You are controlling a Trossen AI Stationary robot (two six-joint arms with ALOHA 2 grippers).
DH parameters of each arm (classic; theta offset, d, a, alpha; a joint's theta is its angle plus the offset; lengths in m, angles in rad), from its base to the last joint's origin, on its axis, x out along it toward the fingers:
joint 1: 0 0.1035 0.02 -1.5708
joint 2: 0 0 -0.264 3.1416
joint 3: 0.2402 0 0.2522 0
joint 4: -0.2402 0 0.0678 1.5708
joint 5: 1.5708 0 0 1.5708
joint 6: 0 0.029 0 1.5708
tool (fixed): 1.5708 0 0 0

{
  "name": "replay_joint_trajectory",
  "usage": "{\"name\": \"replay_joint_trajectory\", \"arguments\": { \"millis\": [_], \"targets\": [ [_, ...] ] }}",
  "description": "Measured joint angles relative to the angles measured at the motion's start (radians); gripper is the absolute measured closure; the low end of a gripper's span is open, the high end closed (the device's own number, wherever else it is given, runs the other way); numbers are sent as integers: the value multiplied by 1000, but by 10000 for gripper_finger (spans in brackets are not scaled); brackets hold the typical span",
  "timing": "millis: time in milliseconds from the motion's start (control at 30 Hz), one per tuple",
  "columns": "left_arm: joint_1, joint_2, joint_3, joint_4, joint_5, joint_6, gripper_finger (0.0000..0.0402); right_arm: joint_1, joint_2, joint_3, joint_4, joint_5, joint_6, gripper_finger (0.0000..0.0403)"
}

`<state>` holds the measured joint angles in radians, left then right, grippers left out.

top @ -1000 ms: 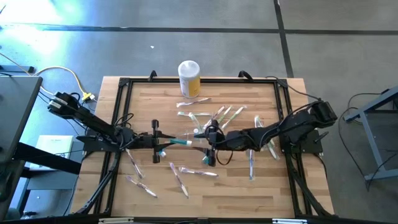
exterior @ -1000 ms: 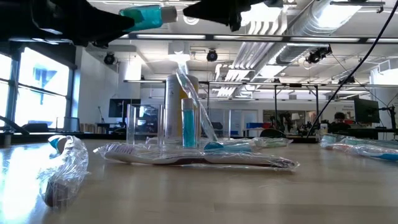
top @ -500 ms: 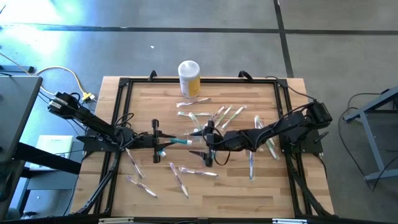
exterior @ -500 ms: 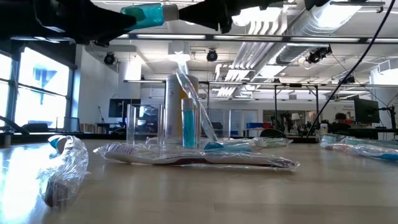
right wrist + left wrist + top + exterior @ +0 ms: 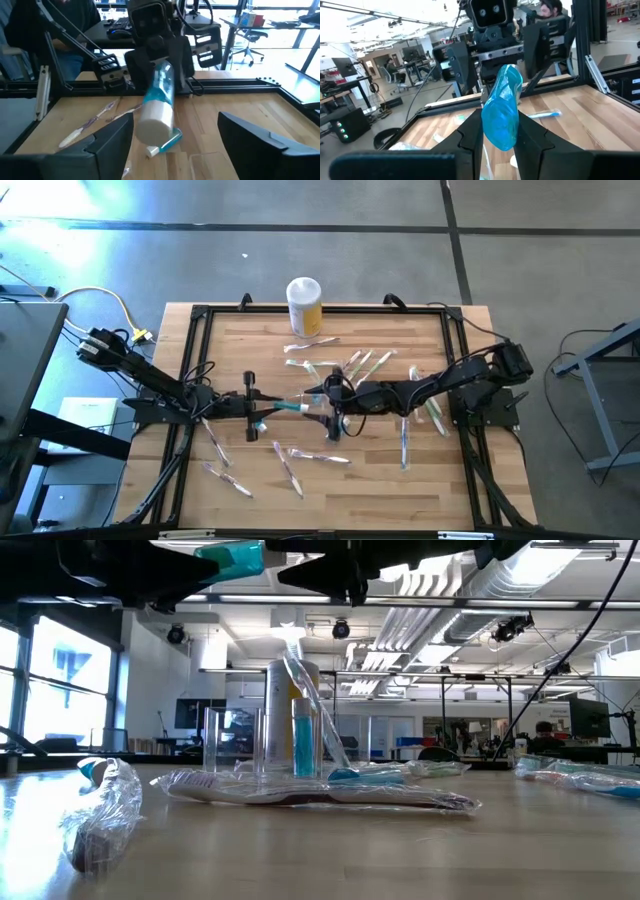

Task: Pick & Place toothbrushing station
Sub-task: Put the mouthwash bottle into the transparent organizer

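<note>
My left gripper (image 5: 262,408) is shut on a blue toothpaste tube (image 5: 285,407), which is held level above the table's middle with its white cap (image 5: 155,122) toward the right arm. My right gripper (image 5: 328,408) is open; its fingers (image 5: 112,145) stand on either side of the cap, apart from it. The toothbrushing station (image 5: 260,745), a clear container, rests on the wood with a blue tube and a toothbrush upright in it. It also shows faintly below my right gripper (image 5: 202,162). My left gripper pinches the tube's flat tail end (image 5: 501,131) between its two fingers (image 5: 472,135). The fingers come level from the table's left side, along the tube. The tube is lifted clear of the table, about level, with its cap pointing away from the gripper.
A yellow jar with a white lid (image 5: 304,305) stands at the table's far edge. Several wrapped toothbrushes lie scattered on the wood, near side (image 5: 290,465) and far right (image 5: 362,362). A crumpled wrapper (image 5: 100,810) lies near the low camera. A black frame (image 5: 192,360) borders the table.
My right gripper has moved toward the table's left, up to the tube's cap, so its fingers now stand beside the cap. The left gripper and the tube have kept still.
</note>
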<state>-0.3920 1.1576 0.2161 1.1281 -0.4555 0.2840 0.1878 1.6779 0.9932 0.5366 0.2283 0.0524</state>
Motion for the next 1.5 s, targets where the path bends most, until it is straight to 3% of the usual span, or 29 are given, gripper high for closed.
{"name": "replay_joint_trajectory", "arguments": {
  "millis": [833, 1067, 1500],
  "targets": [
    [1, 3, 0, 21, -4, -4, 326, -20, 0, 0, 15, -53, -32, 253],
    [1, 4, -1, 22, -8, -3, 326, -20, 0, 0, 13, -47, -62, 312],
    [0, 3, -1, -12, -27, 0, 319, -21, 0, -1, -10, -45, -84, 316]
  ]
}}
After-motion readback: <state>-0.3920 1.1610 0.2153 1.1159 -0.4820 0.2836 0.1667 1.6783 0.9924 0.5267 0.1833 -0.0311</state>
